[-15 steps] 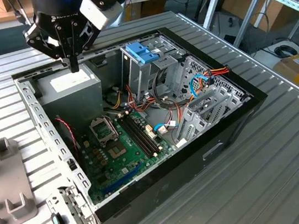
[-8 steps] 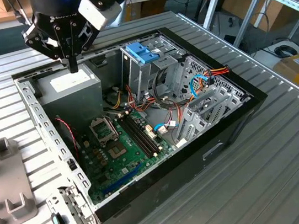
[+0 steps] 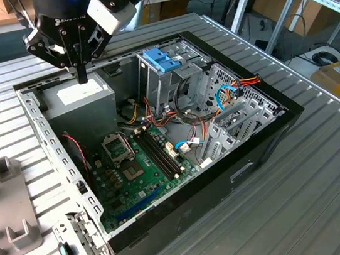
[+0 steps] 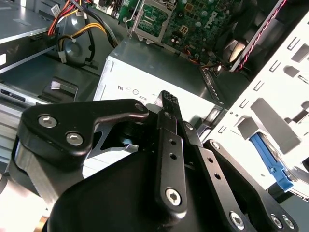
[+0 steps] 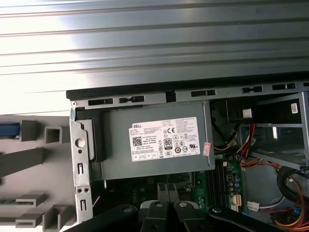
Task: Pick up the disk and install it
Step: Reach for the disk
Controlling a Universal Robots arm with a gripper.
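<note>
Early in the job, by judgement: at the approach before the pick, nothing lifted. In the exterior view, black gripper (image 3: 81, 73) pinched closed on nothing, hanging just above the big grey metal box with a white label (image 3: 77, 99) in a corner of the open black computer case (image 3: 250, 154). No hold on the flat rectangular disk. Judged to be the blue strip (image 5: 9, 129) glimpsed in the first wrist view beside the pale grey plastic fixture blocks (image 5: 54, 135), outside the case, beyond its white perforated metal side wall (image 3: 52, 144); too little on show to be sure. Calls next, most likely, for spreading the fingers and clearing that wall on the way across. Inside the case: a green motherboard (image 3: 137, 164), loose red, yellow and orange cables (image 3: 186, 128), and a silver metal drive cage with a blue plastic latch (image 3: 162, 60), probably the destination. Worth minding the cables close to it as snags.
</note>
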